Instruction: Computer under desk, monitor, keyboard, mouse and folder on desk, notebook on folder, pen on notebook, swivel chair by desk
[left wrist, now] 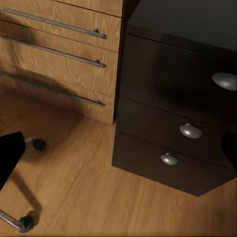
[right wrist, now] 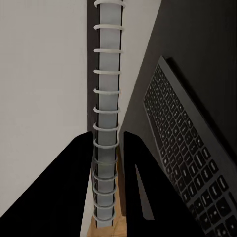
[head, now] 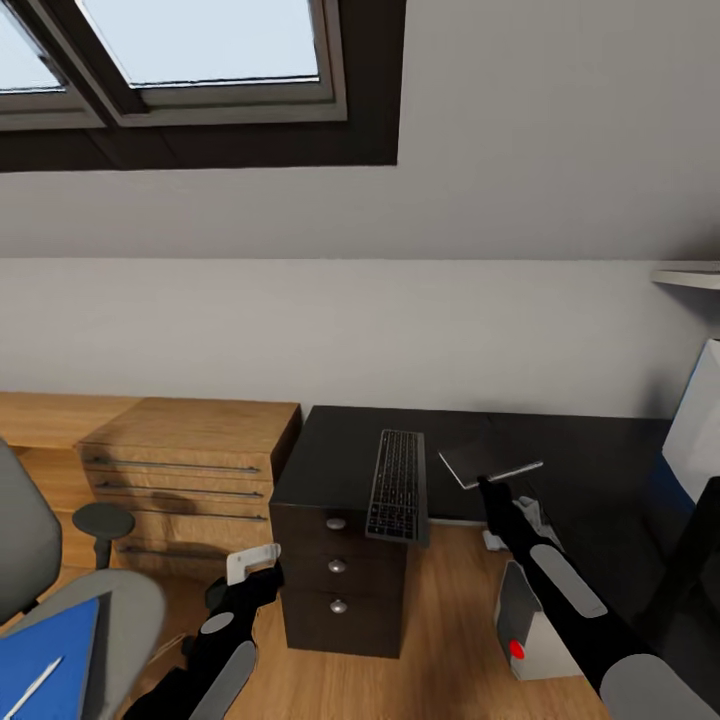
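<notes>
head camera high, facing desk [head: 600, 450], left wrist low near dark drawers [left wrist: 177, 128], right wrist close along keyboard [right wrist: 192, 163]

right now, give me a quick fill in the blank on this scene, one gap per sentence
1. The right gripper is shut on the ______, pinching its spiral-bound edge.
2. The keyboard lies on the desk with one end hanging over the ______ edge.
3. The pen rests on the blue ______, on the chair seat.
4. The computer stands on the ______.

Missing words: notebook; front; folder; floor
</notes>
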Robot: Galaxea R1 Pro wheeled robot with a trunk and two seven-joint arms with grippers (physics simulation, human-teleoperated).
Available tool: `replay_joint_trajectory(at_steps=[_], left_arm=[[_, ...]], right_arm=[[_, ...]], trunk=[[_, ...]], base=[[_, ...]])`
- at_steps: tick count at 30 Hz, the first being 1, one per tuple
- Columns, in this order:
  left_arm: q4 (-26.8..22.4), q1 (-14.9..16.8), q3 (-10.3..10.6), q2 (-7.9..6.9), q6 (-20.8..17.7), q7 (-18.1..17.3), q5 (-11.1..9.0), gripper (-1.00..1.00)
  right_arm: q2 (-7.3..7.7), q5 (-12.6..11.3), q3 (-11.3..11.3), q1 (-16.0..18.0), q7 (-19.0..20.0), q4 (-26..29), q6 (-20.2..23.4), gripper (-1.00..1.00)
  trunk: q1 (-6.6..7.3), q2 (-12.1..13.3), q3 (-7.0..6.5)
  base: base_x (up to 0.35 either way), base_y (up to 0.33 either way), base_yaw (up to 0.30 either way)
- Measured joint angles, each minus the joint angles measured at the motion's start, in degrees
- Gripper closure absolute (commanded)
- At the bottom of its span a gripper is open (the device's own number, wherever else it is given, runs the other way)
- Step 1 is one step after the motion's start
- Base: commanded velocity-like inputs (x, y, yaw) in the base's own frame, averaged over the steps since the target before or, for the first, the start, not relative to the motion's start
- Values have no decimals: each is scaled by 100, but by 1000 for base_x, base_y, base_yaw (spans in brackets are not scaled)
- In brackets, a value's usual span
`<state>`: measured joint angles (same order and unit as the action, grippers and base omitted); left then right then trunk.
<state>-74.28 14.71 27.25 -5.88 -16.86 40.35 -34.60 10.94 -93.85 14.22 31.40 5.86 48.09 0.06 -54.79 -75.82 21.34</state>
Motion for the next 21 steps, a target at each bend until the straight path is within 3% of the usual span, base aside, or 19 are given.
replay_joint_trajectory(at_steps=[6, 12, 21], left_arm=[[-200, -1, -259, -3, -6, -1, -10, -100], [-354, -1, -356, -4, -10, 0, -123, -100], [-377, -1, -378, -4, -10, 8, -258, -100]], right_arm=[[-90, -6, -28, 1, -106, 1, -28, 100], [-114, -35, -49, 1, -148, -20, -51, 100], [-109, -850, -165, -1, -200, -125, -40, 100]], trunk=[[1, 0, 0], [-42, -79, 36], [-240, -440, 197]], base=[[-22, 0, 0], [-2, 0, 0], [0, 0, 0]])
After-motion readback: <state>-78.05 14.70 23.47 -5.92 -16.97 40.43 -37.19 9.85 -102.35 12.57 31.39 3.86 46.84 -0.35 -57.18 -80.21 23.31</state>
